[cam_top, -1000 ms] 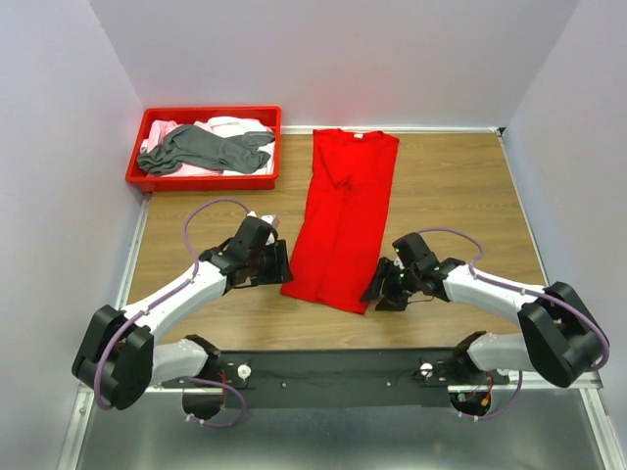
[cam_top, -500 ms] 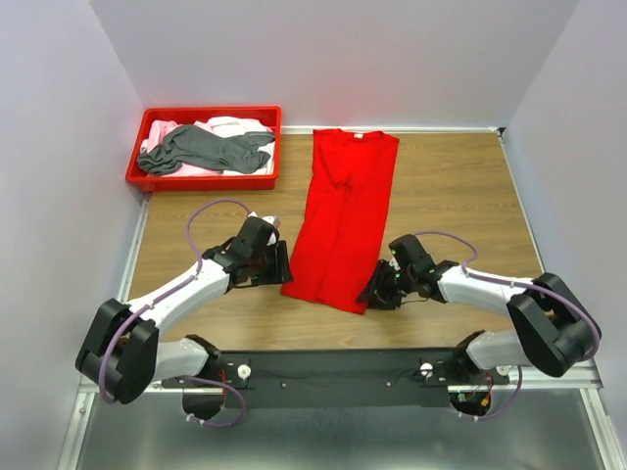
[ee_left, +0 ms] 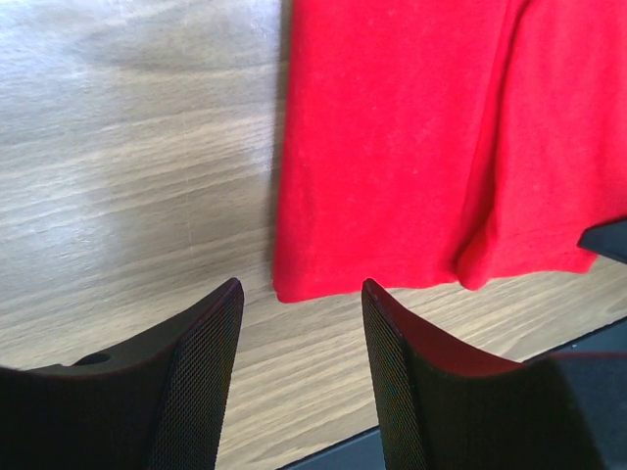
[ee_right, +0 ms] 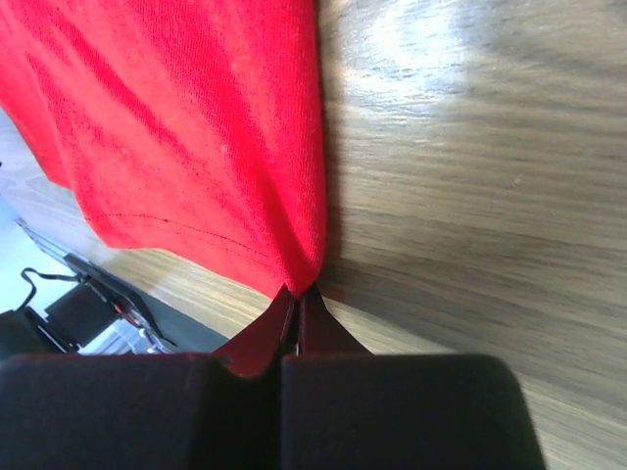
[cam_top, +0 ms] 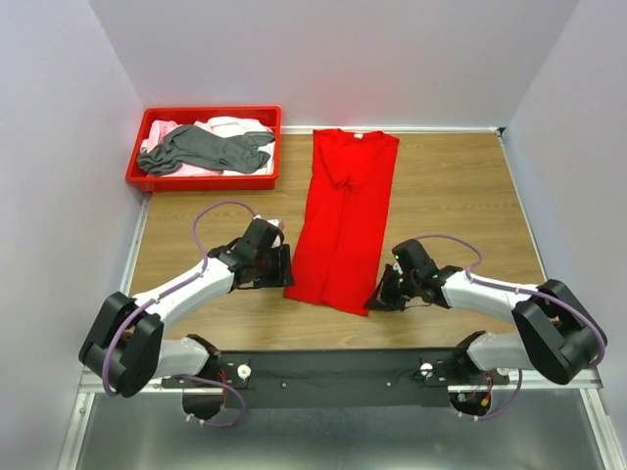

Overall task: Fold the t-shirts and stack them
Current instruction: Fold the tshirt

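Observation:
A bright red t-shirt [cam_top: 345,217] lies folded lengthwise into a long strip on the wooden table, neck toward the far wall. My right gripper [cam_top: 378,300] is shut on the red t-shirt's near right hem corner [ee_right: 299,274], pinching the cloth at the fingertips. Just short of the near left hem corner [ee_left: 294,284], my left gripper [cam_top: 285,274] stands open, the table showing between its fingers [ee_left: 201,362] and no cloth inside. A dark grey t-shirt [cam_top: 201,149] and pale pink and white t-shirts [cam_top: 230,127] lie heaped in the tray.
A red plastic tray [cam_top: 204,177] stands at the far left corner against the wall. White walls close in the table on three sides. The dark rail with both arm bases runs along the near edge [cam_top: 333,370].
My right gripper has shut on the shirt's near right hem corner after sliding slightly toward it. My left gripper has edged a little closer to the left hem corner, still open.

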You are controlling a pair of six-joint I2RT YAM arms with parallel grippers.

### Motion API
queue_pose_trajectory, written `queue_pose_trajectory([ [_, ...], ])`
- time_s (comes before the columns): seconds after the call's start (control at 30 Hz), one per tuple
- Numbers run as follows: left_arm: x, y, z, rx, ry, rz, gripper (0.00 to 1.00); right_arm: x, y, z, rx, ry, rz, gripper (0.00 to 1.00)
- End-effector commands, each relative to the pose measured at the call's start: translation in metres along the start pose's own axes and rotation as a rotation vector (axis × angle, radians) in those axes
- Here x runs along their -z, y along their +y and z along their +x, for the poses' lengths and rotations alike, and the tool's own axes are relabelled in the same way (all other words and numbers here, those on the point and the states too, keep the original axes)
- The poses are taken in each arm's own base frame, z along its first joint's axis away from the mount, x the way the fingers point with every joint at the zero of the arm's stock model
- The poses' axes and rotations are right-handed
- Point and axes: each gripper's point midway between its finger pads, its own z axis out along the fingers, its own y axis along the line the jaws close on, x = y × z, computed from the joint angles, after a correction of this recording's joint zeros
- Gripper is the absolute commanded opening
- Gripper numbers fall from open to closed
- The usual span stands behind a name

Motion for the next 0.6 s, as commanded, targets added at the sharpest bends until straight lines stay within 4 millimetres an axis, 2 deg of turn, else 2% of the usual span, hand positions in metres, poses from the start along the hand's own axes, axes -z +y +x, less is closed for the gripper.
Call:
queue_pose_trajectory([
  [0.0, -0.004, 0.002, 0.001, -0.012, 0.021, -0.038, 0.59, 0.003, -0.016, 0.003, 0.028, -0.012, 0.064, 0.01],
  [0.13, -0.013, -0.002, 0.005, -0.024, 0.056, -0.059, 0.49, 0.003, -0.016, 0.002, 0.039, -0.012, 0.066, 0.01],
  [0.4, -0.026, 0.006, 0.014, -0.021, 0.102, -0.124, 0.47, 0.005, -0.012, 0.0, 0.062, -0.024, 0.05, 0.01],
  [0.57, -0.033, 0.015, 0.026, -0.012, 0.138, -0.168, 0.46, 0.005, -0.012, -0.001, 0.067, -0.032, 0.05, 0.01],
])
